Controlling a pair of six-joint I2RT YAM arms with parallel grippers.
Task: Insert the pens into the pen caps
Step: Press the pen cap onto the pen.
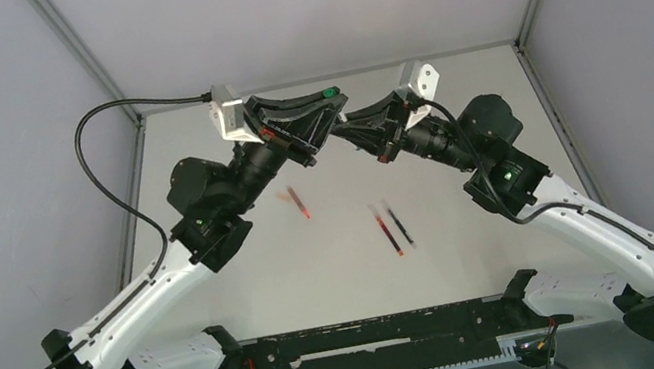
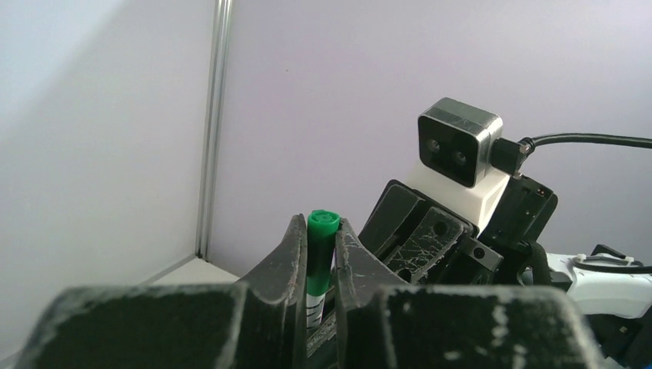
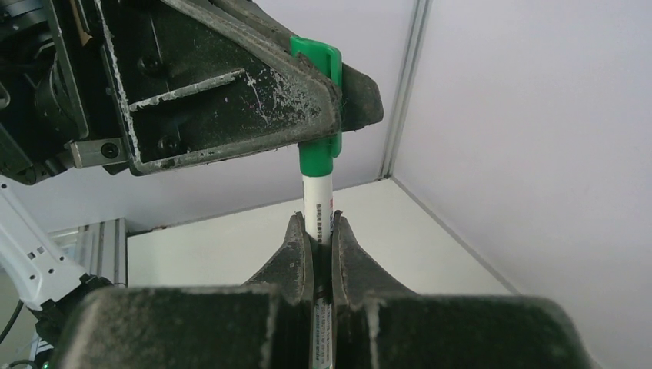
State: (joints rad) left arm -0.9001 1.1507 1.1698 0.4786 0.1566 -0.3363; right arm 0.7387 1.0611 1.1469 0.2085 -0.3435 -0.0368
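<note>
Both grippers meet in the air over the back middle of the table. My left gripper (image 1: 330, 106) (image 2: 320, 231) is shut on the green pen cap (image 2: 322, 244) (image 3: 318, 157) (image 1: 329, 95). My right gripper (image 1: 345, 126) (image 3: 317, 224) is shut on the pale barrel of the green pen (image 3: 317, 200), whose front end sits inside that cap. The barrel (image 2: 315, 304) shows just below the cap in the left wrist view. On the table lie a red pen (image 1: 298, 202), a second red pen (image 1: 384, 228) and a black pen (image 1: 400, 224). Whether these carry caps I cannot tell.
The right arm's wrist camera (image 2: 460, 142) faces the left wrist view at close range. Grey enclosure walls with metal corner posts (image 3: 404, 84) surround the white table (image 1: 337, 264). A black rail (image 1: 371, 339) runs along the near edge between the arm bases.
</note>
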